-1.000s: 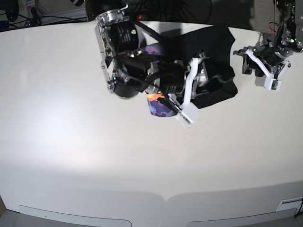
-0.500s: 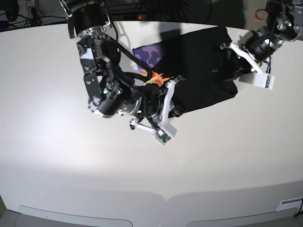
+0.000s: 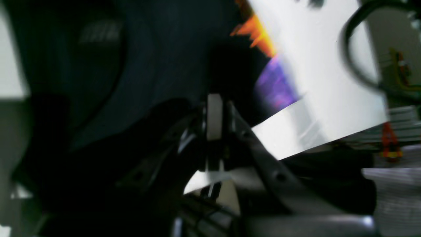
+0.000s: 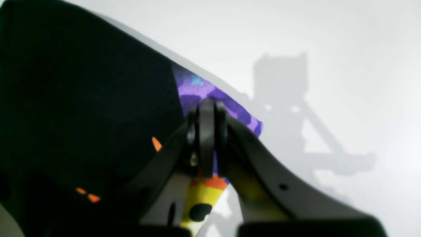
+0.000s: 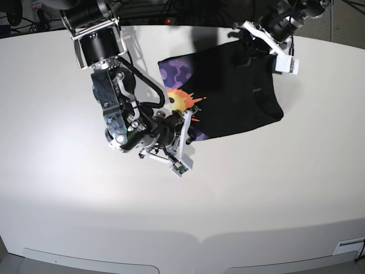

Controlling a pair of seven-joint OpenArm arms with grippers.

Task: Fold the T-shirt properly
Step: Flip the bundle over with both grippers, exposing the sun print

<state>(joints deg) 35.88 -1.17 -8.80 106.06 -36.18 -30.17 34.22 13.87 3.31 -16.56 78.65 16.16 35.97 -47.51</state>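
T-shirt [image 5: 239, 91] lying at centre frame, right gripper [image 4: 207, 138] shut and empty above printed edge, left gripper [image 3: 213, 121] shut and empty above black cloth, upper right, white table [image 5: 85, 200] beneath.

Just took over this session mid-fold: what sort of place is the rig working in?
Probably a lab or workshop bench: a wide bare white table, dark cables and equipment crowded behind its far edge, and only the T-shirt on it, under two robot arms.
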